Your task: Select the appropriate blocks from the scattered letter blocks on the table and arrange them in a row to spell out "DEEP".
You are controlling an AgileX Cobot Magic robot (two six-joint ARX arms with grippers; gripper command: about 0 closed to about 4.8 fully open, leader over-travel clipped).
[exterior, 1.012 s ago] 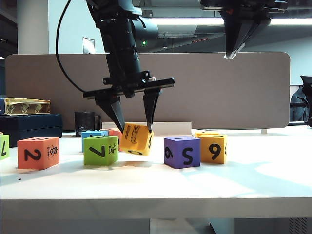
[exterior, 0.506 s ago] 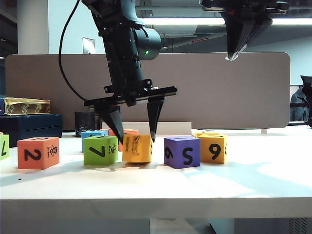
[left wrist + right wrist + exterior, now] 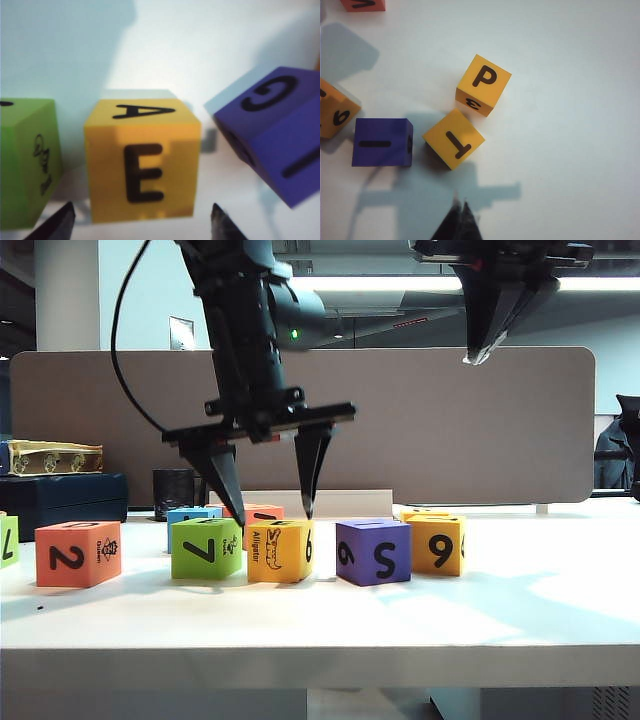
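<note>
White desk (image 3: 520, 620). I read the row as: red-orange cube (image 3: 78, 553), black "2"; green cube (image 3: 206, 547), black "7"; yellow-orange cube (image 3: 280, 550), alligator drawing in front, black "E" and "A" in left wrist view; purple cube (image 3: 372, 551), black "6" and "S"; yellow-orange "9" cube (image 3: 436, 544). Blue cube (image 3: 192, 515) behind. Right wrist view: yellow-orange "P" cube (image 3: 483, 84). Fingers (image 3: 225, 475) black.
</note>
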